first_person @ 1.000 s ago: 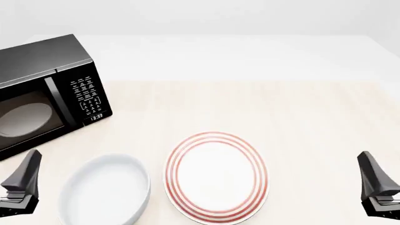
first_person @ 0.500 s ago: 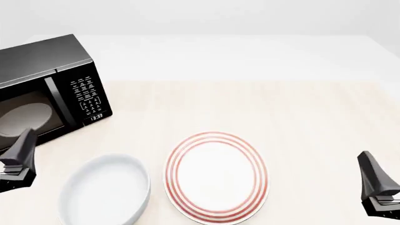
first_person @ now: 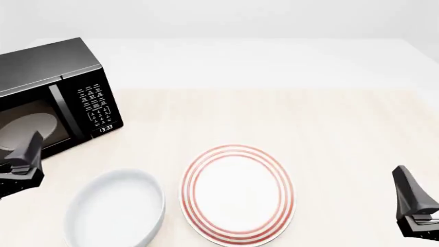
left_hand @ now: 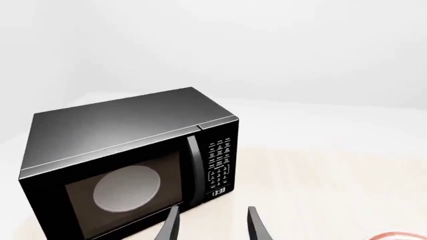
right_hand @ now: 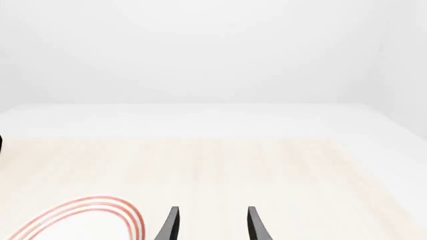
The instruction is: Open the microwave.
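Glossy black microwave (first_person: 51,98) (dark glass door) on pale wood-grain table (first_person: 274,113).

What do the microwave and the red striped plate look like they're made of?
The microwave looks like glossy black plastic or painted metal, its top showing a soft sheen; the door looks like dark glass, with a pale turntable visible through it. The red-striped plate looks like glazed ceramic, smooth and white, though it could be plastic.

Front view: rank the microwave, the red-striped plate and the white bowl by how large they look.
1. microwave, though cut off by the frame edge.
2. red-striped plate.
3. white bowl, close to the plate in size and partly cropped, so that order is unsure.
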Robot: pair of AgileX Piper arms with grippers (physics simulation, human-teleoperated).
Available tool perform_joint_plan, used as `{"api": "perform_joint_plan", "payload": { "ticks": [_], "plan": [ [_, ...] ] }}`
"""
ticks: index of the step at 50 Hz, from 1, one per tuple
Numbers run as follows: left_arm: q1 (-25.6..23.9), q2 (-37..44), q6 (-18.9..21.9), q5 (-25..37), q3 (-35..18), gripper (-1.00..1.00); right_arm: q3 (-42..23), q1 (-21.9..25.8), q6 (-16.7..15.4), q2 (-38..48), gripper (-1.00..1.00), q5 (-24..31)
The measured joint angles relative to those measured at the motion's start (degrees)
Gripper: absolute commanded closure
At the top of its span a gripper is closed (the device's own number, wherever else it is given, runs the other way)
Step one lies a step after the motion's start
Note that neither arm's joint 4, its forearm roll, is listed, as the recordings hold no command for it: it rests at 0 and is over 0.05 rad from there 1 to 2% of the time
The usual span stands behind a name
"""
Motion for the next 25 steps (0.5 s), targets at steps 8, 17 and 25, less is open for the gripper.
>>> {"api": "perform_joint_plan", "payload": {
  "ticks": [8, 17, 25],
  "plan": [
    [0.07, 6.75, 0.62, -7.51, 1.81, -1.0, 0.0, 0.0, 0.0, 0.04, -1.0, -0.04],
    [0.21, 11.94, 1.98, -11.56, 1.57, -1.0, 0.0, 0.0, 0.0, 0.06, -1.0, -0.06],
    [0.5, 15.77, 2.82, -13.2, -0.09, -1.0, 0.0, 0.0, 0.0, 0.07, -1.0, -0.06]
  ]
}}
